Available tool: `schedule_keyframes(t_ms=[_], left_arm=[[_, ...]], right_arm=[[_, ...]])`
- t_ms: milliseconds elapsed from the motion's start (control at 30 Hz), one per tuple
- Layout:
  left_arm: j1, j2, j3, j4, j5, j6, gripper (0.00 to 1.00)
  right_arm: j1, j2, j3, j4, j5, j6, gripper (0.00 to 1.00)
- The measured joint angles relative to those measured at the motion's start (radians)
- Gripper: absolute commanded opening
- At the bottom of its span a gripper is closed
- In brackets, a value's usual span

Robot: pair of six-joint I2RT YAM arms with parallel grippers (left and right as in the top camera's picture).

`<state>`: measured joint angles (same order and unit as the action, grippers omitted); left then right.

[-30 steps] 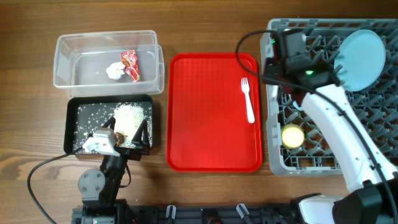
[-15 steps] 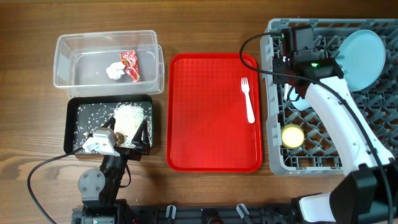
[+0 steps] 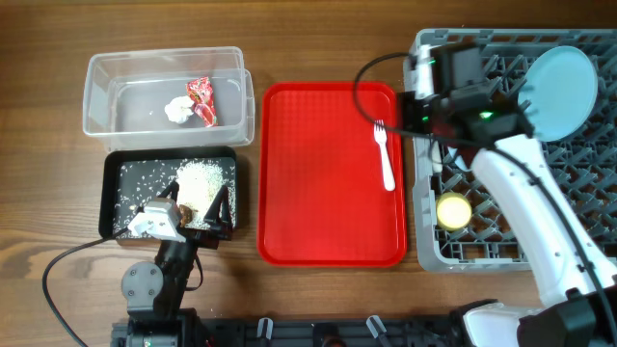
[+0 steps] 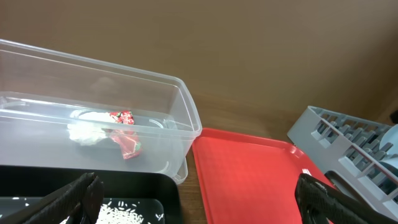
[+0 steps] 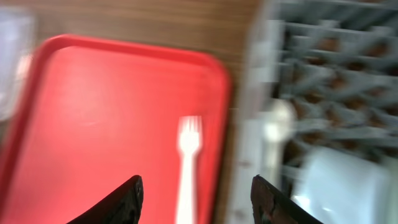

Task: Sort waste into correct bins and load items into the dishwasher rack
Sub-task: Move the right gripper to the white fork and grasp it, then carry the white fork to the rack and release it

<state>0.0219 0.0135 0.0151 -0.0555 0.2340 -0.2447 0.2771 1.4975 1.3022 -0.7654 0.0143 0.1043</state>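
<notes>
Slim white plastic fork, tines toward far edge, near right edge of flat red tray, right gripper part open and left gripper spread wide, both empty.

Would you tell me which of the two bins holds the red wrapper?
The clear tub, holding the wrapper and a white tissue; the black tray holds rice instead.

The clear tub sits at the left of the counter, holding the red crinkled wrapper with the white tissue wad just beside it. Next to the tub, on the robot's side, the black tray carries a heap of white rice and scattered grains. The white fork lies flat on the red tray, near the grey rack. In the rack, the light blue plate stands tilted and the yellow cup sits at the near left corner.
</notes>
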Motion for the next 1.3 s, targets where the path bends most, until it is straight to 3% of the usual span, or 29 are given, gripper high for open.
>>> schedule_keyframes(t_ms=[200,367,700,967,1033,1133,1300], left_arm=[[0.000,0.000,0.000,0.000,0.000,0.000,1.00],[0.000,0.000,0.000,0.000,0.000,0.000,1.00],[0.000,0.000,0.000,0.000,0.000,0.000,1.00],[0.000,0.000,0.000,0.000,0.000,0.000,1.00],[0.000,0.000,0.000,0.000,0.000,0.000,1.00],[0.000,0.000,0.000,0.000,0.000,0.000,1.00],[0.000,0.000,0.000,0.000,0.000,0.000,1.00]], right_arm=[[0.138,0.060,0.000,-0.009,-0.007,0.116,0.60],[0.147,0.181,0.000,-0.035,0.045,0.171,0.60],[0.141,0.394,0.000,-0.013,0.175,0.115,0.54],[0.141,0.489,0.000,-0.002,0.207,0.094,0.35],[0.141,0.496,0.000,0.004,0.203,0.089,0.19],[0.141,0.500,0.000,0.016,0.184,0.085,0.05],[0.138,0.500,0.002,0.019,0.146,0.085,0.04]])
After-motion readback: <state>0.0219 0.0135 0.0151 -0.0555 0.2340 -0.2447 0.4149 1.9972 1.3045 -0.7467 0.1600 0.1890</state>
